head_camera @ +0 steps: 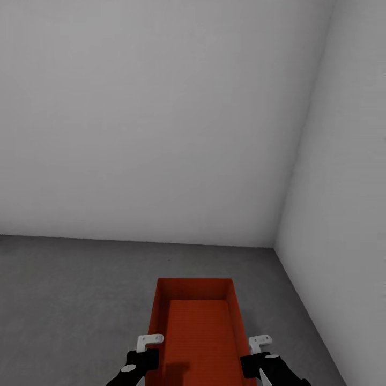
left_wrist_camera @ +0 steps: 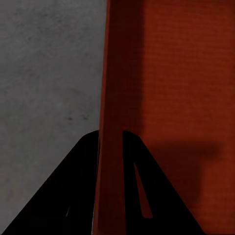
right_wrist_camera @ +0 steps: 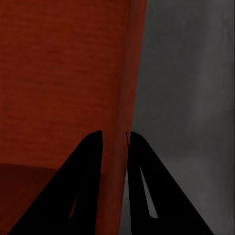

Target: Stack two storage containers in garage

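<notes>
Carrying one storage container [head_camera: 199,332] over the concrete floor [head_camera: 69,300] near a corner of white walls [head_camera: 161,107].
Left gripper [left_wrist_camera: 111,142] pinching its left side wall between narrow fingers; right gripper [right_wrist_camera: 115,142] likewise clamped on the right wall.

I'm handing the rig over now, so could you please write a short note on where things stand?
Left gripper: shut on the left wall of the red bin.
Right gripper: shut on the bin's right wall.
The bin is carried in front of the robot, over the grey concrete floor near a white-walled corner.
Done: one bin brought into the garage.
Left: set it down; I can't see the second bin from here.
</notes>
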{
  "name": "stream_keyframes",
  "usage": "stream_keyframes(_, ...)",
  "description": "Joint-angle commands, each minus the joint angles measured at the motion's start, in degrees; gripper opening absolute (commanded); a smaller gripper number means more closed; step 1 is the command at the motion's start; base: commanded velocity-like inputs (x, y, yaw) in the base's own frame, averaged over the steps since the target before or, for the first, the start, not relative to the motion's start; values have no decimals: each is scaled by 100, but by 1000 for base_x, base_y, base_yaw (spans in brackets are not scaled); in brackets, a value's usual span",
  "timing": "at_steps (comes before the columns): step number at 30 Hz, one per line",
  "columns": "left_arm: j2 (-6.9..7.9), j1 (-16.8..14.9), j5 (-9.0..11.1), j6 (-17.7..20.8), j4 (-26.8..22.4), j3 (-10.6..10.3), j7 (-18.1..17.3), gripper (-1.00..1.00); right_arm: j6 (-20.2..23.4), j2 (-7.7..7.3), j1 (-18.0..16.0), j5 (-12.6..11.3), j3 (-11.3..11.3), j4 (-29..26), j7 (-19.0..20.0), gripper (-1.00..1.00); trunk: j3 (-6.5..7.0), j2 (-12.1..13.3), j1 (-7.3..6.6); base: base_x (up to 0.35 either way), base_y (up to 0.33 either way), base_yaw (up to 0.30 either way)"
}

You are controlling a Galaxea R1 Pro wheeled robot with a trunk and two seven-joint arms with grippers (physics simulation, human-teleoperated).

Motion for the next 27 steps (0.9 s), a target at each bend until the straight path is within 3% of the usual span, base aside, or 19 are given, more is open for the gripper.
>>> stream_keyframes(1, 242, -4, 9, -16, -10, -42, 20, -100, 36, -57, -3, -66, 43, -2, 49, -100, -2, -2, 3, 343, 0, -240)
stream_keyframes(15, 242, -4, 5, -16, -2, -42, 20, -100, 36, -57, -3, -65, 48, -2, 46, -100, 61, -2, 3, 343, 0, -191)
stream_keyframes(27, 242, -4, 1, -16, 15, -42, 20, -100, 36, -53, -3, -59, 56, 3, 42, -100, 45, -2, 3, 343, 0, 73)
